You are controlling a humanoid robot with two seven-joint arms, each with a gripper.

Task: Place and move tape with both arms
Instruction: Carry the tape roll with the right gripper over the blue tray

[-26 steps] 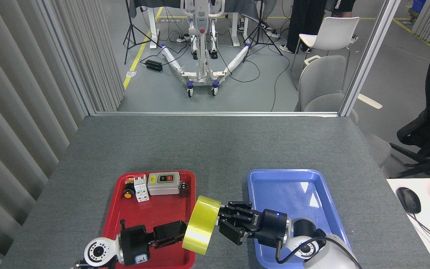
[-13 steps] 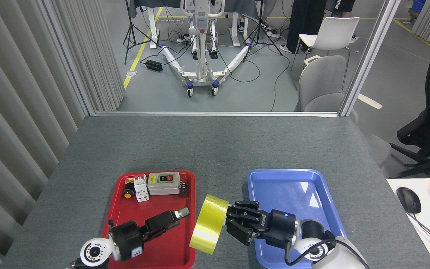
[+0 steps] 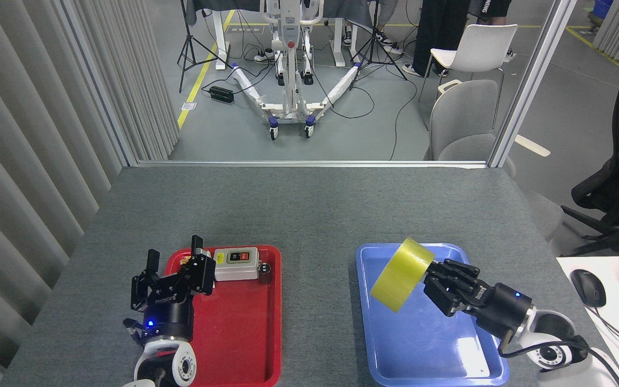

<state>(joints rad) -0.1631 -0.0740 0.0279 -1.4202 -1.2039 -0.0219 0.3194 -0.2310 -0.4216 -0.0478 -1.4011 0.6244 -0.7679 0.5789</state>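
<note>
- Presently the right gripper [image 3: 432, 280], black with a blue light on its body, has its jaws closed on the wide roll of translucent yellow packing tape [image 3: 402, 274], gripped at one end face; roll tilted, off the surface.
- Tape hangs above the far-left part of the shallow blue plastic tray [image 3: 427, 365]; not touching it, as far as can be judged. Tray floor bare.
- Left gripper [image 3: 172, 263] points up over the left edge of the red plastic tray [image 3: 245, 344], jaws spread open, holding nothing.
- Red tray carries, at its far end, a grey switch box with red and green buttons [image 3: 236, 263] and a small black part beside it [image 3: 265, 267]; other small pieces sit behind the gripper, hard to make out.
- Both trays lie well apart on the grey felt-covered desk [image 3: 309, 204].
- Step in hand, by my reading: placing, with the roll borne over the blue tray by the right arm alone.
- Next move calls for lowering until the roll rests on the tray floor, then opening the jaws; released on its edge, it may roll.
</note>
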